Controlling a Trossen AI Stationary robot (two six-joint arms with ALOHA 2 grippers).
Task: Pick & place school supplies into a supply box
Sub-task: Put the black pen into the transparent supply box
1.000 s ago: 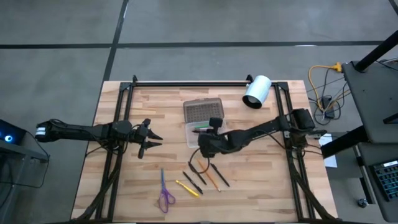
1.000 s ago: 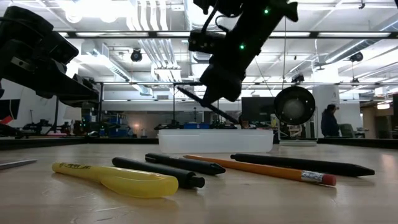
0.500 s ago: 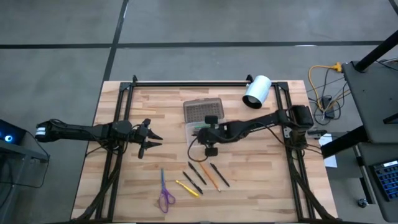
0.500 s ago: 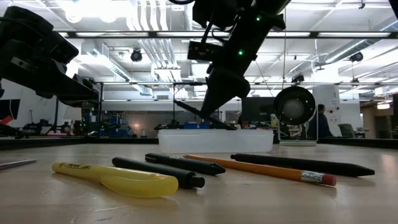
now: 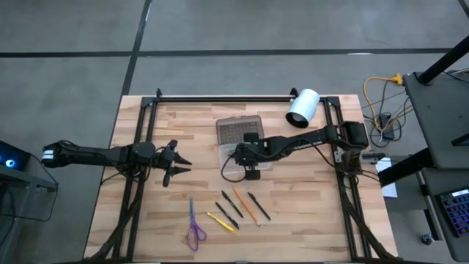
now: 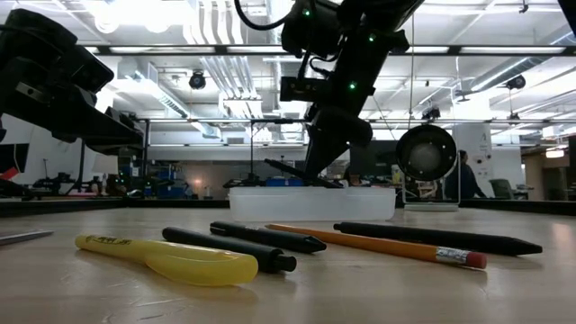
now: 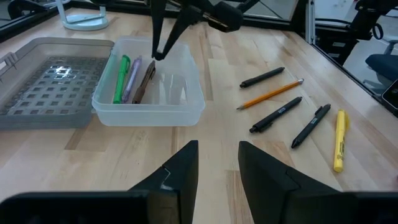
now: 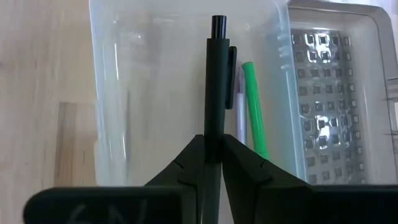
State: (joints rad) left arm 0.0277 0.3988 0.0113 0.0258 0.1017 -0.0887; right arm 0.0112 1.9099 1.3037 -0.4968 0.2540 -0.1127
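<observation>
My right gripper (image 5: 237, 154) is over the clear supply box (image 5: 233, 163), shut on a black pen (image 8: 215, 87). A green pen (image 8: 254, 112) and a purple one (image 8: 239, 106) lie in the box. The grey lid (image 5: 239, 130) lies open at the box's far side. On the table near the front lie purple scissors (image 5: 195, 229), a yellow marker (image 5: 220, 221), two black pens (image 5: 229, 208), an orange pencil (image 5: 248, 207) and another black pen (image 5: 258, 206). My left gripper (image 5: 178, 163) waits open at the left, and shows in its own view (image 7: 217, 165). My right gripper pinches the black pen's barrel (image 8: 213, 134) between its two fingers, on the stretch behind the clip (image 8: 231, 62). The fingers (image 6: 317, 166) come from above, pointing down, across the pen. The pen (image 6: 288, 170) hangs slightly tilted, low over the box; whether it touches the box I cannot tell.
A white cylinder (image 5: 303, 108) lies at the far right of the table. Dark frame rails (image 5: 139, 147) run along the table's left and right sides and a bar (image 5: 220, 97) along its far edge. Bare wood lies between the box and my left gripper.
My right gripper has gone toward the far edge, a little further over the box, and down. The black pen went with it and now hangs lower and flatter over the box.
</observation>
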